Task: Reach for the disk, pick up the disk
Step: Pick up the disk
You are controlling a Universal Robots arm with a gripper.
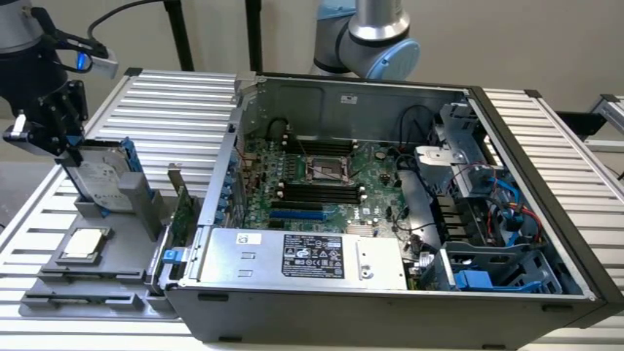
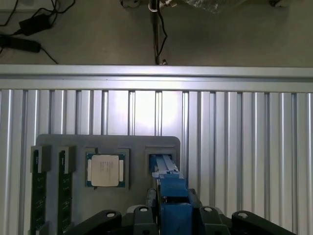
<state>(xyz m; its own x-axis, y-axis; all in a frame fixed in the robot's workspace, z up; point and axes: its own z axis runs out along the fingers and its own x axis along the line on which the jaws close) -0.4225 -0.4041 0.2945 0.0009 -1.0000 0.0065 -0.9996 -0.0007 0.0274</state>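
Fingers of the gripper point(image 1: 70, 150) are pinching both sides of the disk point(image 1: 99, 174), which is standing on edge in the grey holder tray point(image 1: 58, 292), directly below the wrist, on the exterior view's left of the open computer case point(image 1: 546, 183).

You are working in a robotics lab: the bench point(image 1: 175, 95) is built from ribbed aluminium profiles, and an opened computer case point(image 1: 390, 314) lies on it with its motherboard point(image 1: 322, 183) bare. In the exterior view, a grey fixture point(image 1: 127, 245) with slots for parts sits at nine o'clock from the case, and a robot arm's silver-and-blue joint point(image 1: 375, 40) stands at twelve o'clock. The wrist view shows a bare floor point(image 2: 220, 39) with a black power brick point(image 2: 33, 23) lying loose on it.
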